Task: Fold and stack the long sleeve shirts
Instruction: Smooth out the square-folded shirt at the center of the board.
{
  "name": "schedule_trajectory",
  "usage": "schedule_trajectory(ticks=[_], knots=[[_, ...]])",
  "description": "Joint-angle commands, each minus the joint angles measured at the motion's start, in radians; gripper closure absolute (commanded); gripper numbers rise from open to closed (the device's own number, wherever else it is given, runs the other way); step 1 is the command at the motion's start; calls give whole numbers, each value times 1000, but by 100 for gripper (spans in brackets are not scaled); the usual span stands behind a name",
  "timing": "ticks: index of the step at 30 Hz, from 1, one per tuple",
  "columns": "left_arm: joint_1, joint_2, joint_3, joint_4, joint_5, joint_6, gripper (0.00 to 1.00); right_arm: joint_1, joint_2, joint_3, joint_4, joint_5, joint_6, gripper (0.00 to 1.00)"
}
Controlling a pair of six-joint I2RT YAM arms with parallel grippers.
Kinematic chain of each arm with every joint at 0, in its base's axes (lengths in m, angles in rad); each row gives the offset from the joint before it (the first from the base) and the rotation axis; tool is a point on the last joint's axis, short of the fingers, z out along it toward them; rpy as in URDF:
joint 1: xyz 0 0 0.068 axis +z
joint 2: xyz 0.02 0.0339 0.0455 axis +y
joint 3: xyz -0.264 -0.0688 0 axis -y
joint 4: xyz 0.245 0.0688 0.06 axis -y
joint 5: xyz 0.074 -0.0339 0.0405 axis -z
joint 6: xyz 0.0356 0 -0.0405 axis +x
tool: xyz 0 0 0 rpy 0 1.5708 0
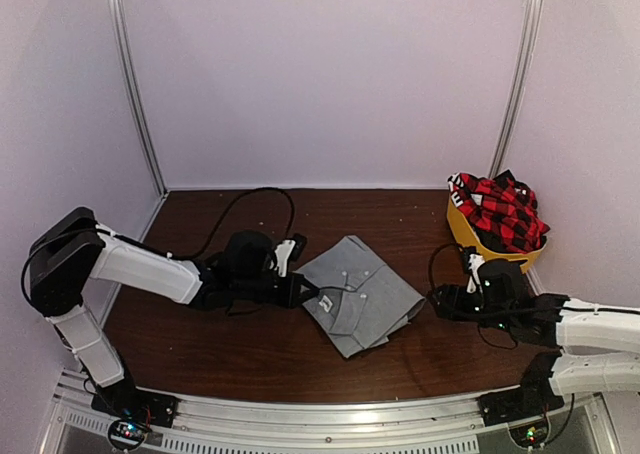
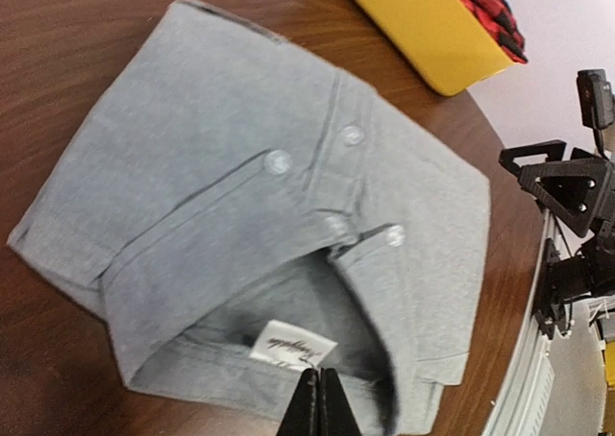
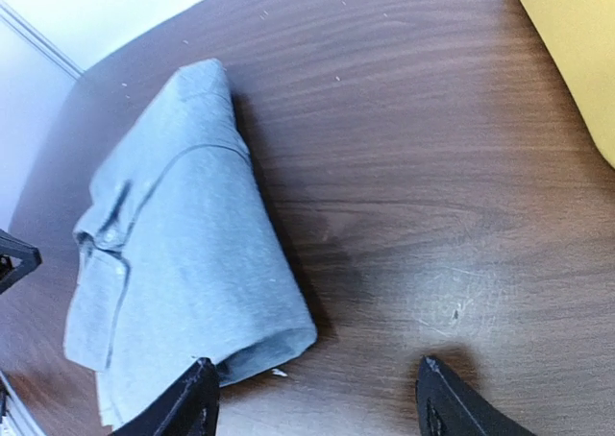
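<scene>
The light-grey collared shirt (image 1: 360,294) lies folded in a compact pile mid-table, button front and collar up; it also shows in the left wrist view (image 2: 288,186) and the right wrist view (image 3: 183,254). My left gripper (image 1: 303,292) is shut, its tips (image 2: 320,398) over the collar band just below the white neck label, with no cloth seen between the jaws. My right gripper (image 1: 437,302) is open wide and empty (image 3: 315,367), low over the wood at the pile's right corner. The red-and-black plaid shirt (image 1: 500,212) lies heaped in the yellow tub (image 1: 462,232).
The yellow tub stands at the back right near the right wall, and shows in the left wrist view (image 2: 423,23) and the right wrist view (image 3: 577,52). Black cables trail across the table behind both arms. Bare brown wood (image 3: 432,167) lies between the pile and the tub.
</scene>
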Motion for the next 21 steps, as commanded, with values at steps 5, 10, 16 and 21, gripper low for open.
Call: schedule_trajectory(ticks=[5,10,16,21], knots=[[-119,44,158,34,7,92,99,7,-27,155,-110,-87,-53,33],[-180,136,234,3,-20,122,100,7,147,250,-68,-127,-95,37],[-204,225,256,-13,-52,127,100,8,327,248,62,-234,-96,44],[-204,250,210,-19,-83,135,100,14,435,179,170,-284,-74,51]])
